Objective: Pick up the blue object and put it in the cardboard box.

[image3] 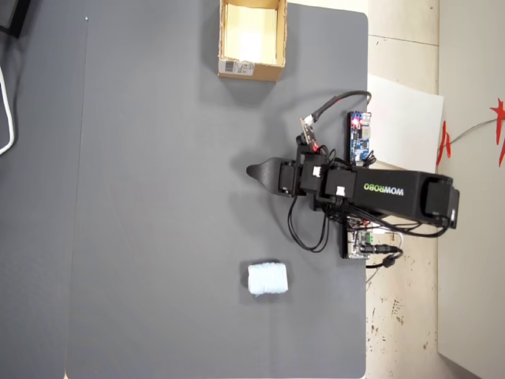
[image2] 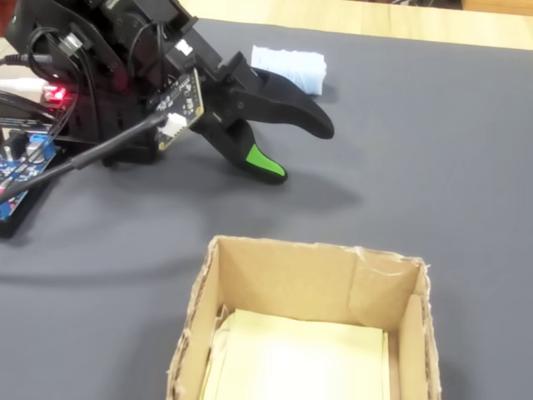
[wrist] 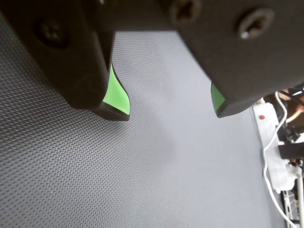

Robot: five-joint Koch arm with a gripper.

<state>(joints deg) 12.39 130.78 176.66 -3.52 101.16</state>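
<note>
Hand (image2: 304,150) hanging open and empty over the table (image3: 158,197), well apart from the blue block (image3: 268,279). Block lying far from the box (image3: 252,39). Looking soft, light, squashy; probably best pinching across its short sides.

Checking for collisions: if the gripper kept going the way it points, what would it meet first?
Probably only the bare gray mat. The open gripper points between the box and blue sponge, toward neither.

A dark grey textured mat (image3: 158,197) covers the bench. A white power strip (wrist: 273,142) with white cables lies past the mat's right edge in the wrist view.
</note>
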